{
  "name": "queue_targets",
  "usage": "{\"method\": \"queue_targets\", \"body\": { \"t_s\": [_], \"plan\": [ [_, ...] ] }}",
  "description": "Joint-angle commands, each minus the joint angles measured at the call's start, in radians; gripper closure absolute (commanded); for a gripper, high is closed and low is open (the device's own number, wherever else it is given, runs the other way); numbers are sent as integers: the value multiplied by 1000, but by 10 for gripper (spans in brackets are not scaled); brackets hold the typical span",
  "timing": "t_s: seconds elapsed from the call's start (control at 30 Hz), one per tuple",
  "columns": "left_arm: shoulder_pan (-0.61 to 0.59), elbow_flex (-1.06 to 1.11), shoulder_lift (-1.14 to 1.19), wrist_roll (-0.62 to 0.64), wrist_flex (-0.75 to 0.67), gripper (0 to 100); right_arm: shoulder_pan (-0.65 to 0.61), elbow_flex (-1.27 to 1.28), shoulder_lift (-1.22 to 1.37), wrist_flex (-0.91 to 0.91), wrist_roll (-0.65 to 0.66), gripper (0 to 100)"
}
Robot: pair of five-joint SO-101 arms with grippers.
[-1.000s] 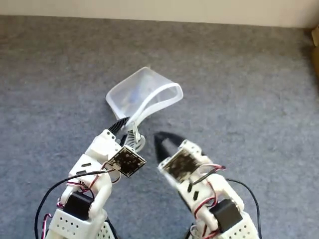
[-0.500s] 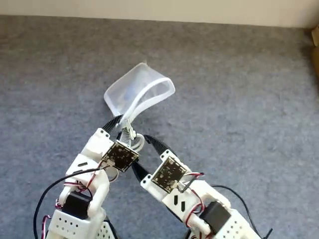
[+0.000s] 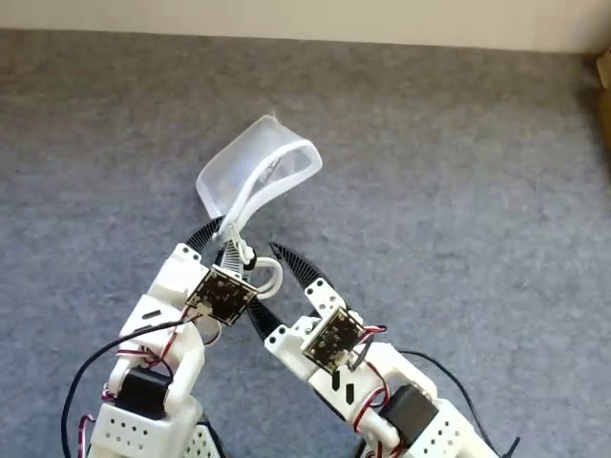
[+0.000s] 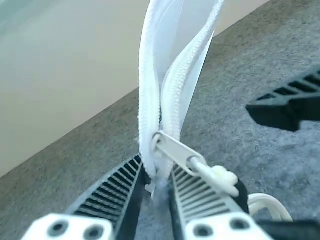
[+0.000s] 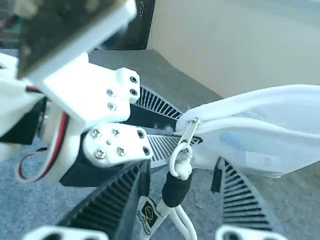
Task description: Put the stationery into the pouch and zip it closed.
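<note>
The pouch [image 3: 250, 170], a soft, see-through sleeve, lay left of centre on the grey table [image 3: 458, 191], its mouth gaping toward the far right. A faint bluish shape showed through its wall, too dim to identify. It looked light and floppy, likely to buckle if pushed. The firmer grip was probably along the zipper [image 4: 172, 80], whose stitched tape seemed the stiffest part. The slider [image 4: 170, 147] sat at the near end, with nearly the whole track unzipped.

The left gripper [image 4: 156, 172] was clamped on that near end just below the slider, pinching the tape between ribbed pads and anchoring the pouch. The pull cord [image 5: 176, 187], a knotted loop hanging off the slider, looked small and slippery, yet it was the obvious handle for closing. The right gripper [image 5: 180, 167] straddled it from the near right, fingers spread and grasping nothing.
</note>
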Motion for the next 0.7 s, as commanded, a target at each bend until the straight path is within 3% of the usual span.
{"method": "queue_targets", "body": {
  "t_s": [0.0,0.33,0.53,0.67],
  "plan": [
    [-10,-15,15,14,14,993,-12,79,-22,-45,-8,830],
    [-19,-62,15,87,21,993,-12,15,-22,130,31,847],
    [-22,-68,15,87,21,993,16,-137,-22,331,28,846],
    [-36,-159,24,92,123,993,44,-219,-22,401,26,846]
  ]
}}
